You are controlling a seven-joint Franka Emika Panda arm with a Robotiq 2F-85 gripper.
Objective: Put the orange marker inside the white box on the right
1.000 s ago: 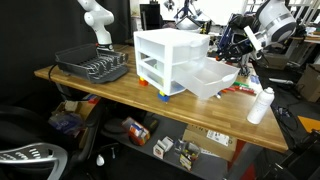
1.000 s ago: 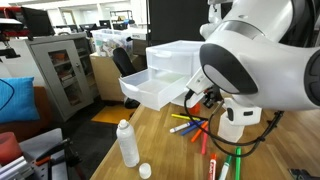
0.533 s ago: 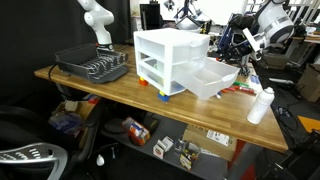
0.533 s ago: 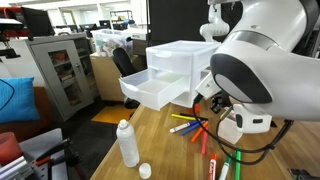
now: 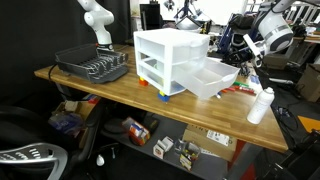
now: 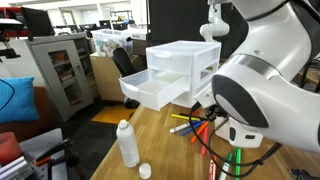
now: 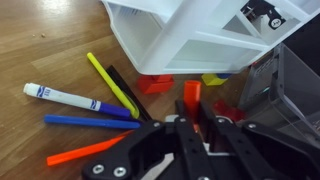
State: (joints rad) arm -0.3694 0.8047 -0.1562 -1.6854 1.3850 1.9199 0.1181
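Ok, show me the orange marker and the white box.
orange marker (image 7: 85, 152): wrist view, on the middle of its barrel.
white box (image 5: 207, 90): in an exterior view, on its front wall.

In the wrist view the tool (image 7: 197, 118) is cut off by the bottom edge and covers the right end of the orange marker (image 7: 85, 153); its jaws are nearly closed. The drawer unit (image 7: 200, 40) runs off the top edge. In an exterior view the arm (image 6: 265, 90) hides the tool and some markers (image 6: 185, 127) on the counter (image 6: 165, 150).
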